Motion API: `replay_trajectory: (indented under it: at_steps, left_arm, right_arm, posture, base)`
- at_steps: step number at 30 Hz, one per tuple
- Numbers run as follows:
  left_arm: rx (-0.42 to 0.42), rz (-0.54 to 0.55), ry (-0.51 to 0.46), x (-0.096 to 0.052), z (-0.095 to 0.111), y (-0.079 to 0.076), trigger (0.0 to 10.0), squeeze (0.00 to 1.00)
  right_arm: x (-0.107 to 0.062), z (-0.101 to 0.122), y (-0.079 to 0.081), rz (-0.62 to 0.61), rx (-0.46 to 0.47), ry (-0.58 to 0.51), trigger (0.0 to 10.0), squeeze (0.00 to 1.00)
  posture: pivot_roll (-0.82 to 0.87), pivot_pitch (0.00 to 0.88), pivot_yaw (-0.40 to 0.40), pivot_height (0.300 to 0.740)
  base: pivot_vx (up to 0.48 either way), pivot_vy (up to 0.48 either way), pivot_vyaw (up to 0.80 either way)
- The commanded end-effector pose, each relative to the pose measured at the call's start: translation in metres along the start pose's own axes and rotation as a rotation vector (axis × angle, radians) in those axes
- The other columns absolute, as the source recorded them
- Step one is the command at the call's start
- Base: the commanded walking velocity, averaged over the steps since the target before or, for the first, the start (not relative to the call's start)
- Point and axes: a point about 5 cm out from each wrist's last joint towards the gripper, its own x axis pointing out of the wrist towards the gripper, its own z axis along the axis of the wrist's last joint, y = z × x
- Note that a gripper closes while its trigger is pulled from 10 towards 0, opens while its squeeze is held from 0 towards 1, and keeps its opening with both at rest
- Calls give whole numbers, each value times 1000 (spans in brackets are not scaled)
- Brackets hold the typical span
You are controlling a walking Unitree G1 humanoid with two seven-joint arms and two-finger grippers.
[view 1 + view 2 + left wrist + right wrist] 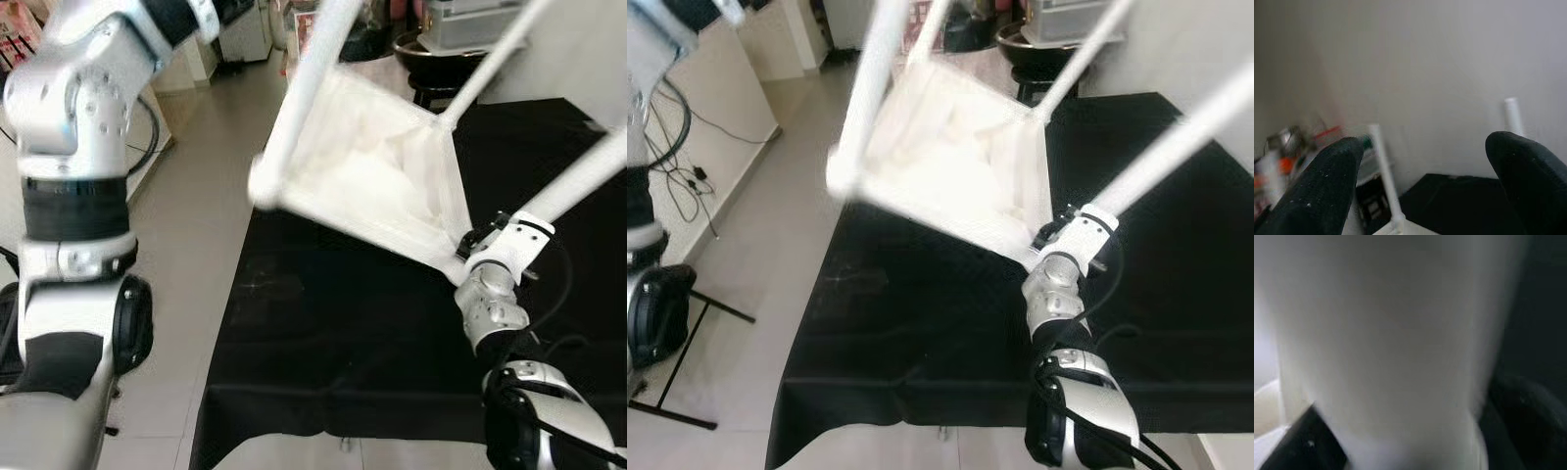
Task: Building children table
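Observation:
The white children's table (pixel 362 166) hangs tilted above a black cloth (pixel 333 333), underside toward me and legs pointing up. One leg (pixel 304 88) at the left corner is blurred. My right gripper (pixel 482 238) is shut on the base of the near right table leg (pixel 578 186). In the right wrist view that white leg (pixel 1386 347) runs between the black fingers (pixel 1528 416). My left arm (pixel 78 147) is raised at the left. In its wrist view the left gripper (pixel 1427 139) is open with nothing between its fingers, and two table legs (pixel 1382 171) stand beyond them.
The black cloth covers the work surface and ends at a front edge (pixel 921 416). Pale floor (pixel 186 225) lies to the left, with cables (pixel 686 171) and a black stand (pixel 686 377). A dark round stool or pot (pixel 431 54) and shelves stand behind the table.

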Motion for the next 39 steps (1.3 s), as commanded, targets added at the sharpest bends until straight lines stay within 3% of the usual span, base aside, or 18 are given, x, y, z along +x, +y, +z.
replay_trajectory:
  at_steps: [1, 5, 6, 7, 8, 9, 12, 14, 17, 18, 20, 22, 23, 25, 30, 33, 38, 39]
  left_arm:
    - [8, 19, -2, -7, 5, 2, 10000, 0]
    - [35, 103, 34, -24, -6, 4, 10000, 0]
    - [33, 118, 34, -28, -8, 4, 10000, 0]
    - [33, 118, 34, -28, -8, 4, 10000, 0]
    - [29, 132, 34, -31, -8, 3, 10000, 0]
    - [28, 152, 35, -35, -9, 3, 10000, 0]
    - [19, 186, 37, -43, -12, 1, 10000, 0]
    - [19, 215, 59, -51, -21, -5, 10000, 0]
    - [13, 230, 69, -55, -26, -8, 10000, 0]
    - [17, 242, 96, -61, -34, -12, 10000, 0]
    - [17, 242, 96, -61, -34, -12, 10000, 0]
    - [-2, 294, 181, -82, -63, -27, 10000, 0]
    - [-2, 294, 181, -82, -63, -27, 10000, 0]
    - [-22, 334, 236, -97, -81, -42, 10000, 0]
    - [-34, 373, 250, -104, -87, -53, 10000, 0]
    - [-23, 426, 262, -112, -89, -63, 10000, 0]
    - [-11, 435, 285, -117, -92, -70, 10000, 0]
    - [0, 432, 304, -120, -96, -75, 10000, 0]
  right_arm:
    - [-21, -111, -58, -202, -136, 458, 10000, 1000]
    - [-23, -113, -49, -130, -174, 452, 10000, 1000]
    - [-24, -112, -45, -103, -197, 443, 10000, 722]
    - [-24, -112, -45, -103, -197, 443, 10000, 722]
    - [-24, -112, -42, -83, -210, 437, 10000, 184]
    - [-23, -109, -36, -48, -250, 413, 10000, 8]
    - [-23, -101, -24, 31, -339, 351, 10000, 0]
    - [-21, -85, -4, 150, -491, 204, 10000, 0]
    - [-21, -79, 4, 195, -548, 143, 10000, 0]
    - [-22, -67, 14, 252, -611, 40, 10000, 0]
    - [-22, -67, 14, 252, -611, 40, 10000, 0]
    - [-28, -31, 39, 375, -699, -213, 10000, 0]
    - [-28, -31, 39, 375, -699, -213, 10000, 0]
    - [-33, -6, 52, 443, -698, -331, 10000, 0]
    - [-39, 16, 64, 528, -639, -367, 10000, 0]
    - [-56, 52, 86, 681, -582, -471, 10000, 0]
    - [-67, 76, 97, 750, -533, -539, 10000, 0]
    - [-74, 92, 103, 796, -499, -577, 10000, 0]
  posture:
    - [48, 183, 160, 740]
    - [45, 183, 150, 740]
    - [42, 183, 145, 740]
    - [42, 183, 145, 740]
    - [42, 183, 145, 740]
    - [43, 181, 138, 740]
    - [34, 178, 130, 740]
    - [23, 176, 126, 740]
    - [19, 175, 124, 740]
    - [14, 178, 123, 740]
    - [14, 178, 123, 740]
    - [-6, 184, 125, 740]
    - [-6, 184, 125, 740]
    - [-11, 187, 120, 740]
    - [-10, 189, 111, 740]
    - [-6, 188, 103, 740]
    - [-9, 185, 101, 740]
    - [-10, 183, 99, 740]
  base:
    - [0, 0, 0]
    - [0, 0, 0]
    - [0, 0, 0]
    - [0, 0, 0]
    - [0, 0, 0]
    - [0, 0, 0]
    - [0, 0, 0]
    - [0, 0, 0]
    - [0, 0, 0]
    - [0, 0, 0]
    - [0, 0, 0]
    - [0, 0, 0]
    - [0, 0, 0]
    - [0, 0, 0]
    - [0, 0, 0]
    - [0, 0, 0]
    - [0, 0, 0]
    - [0, 0, 0]
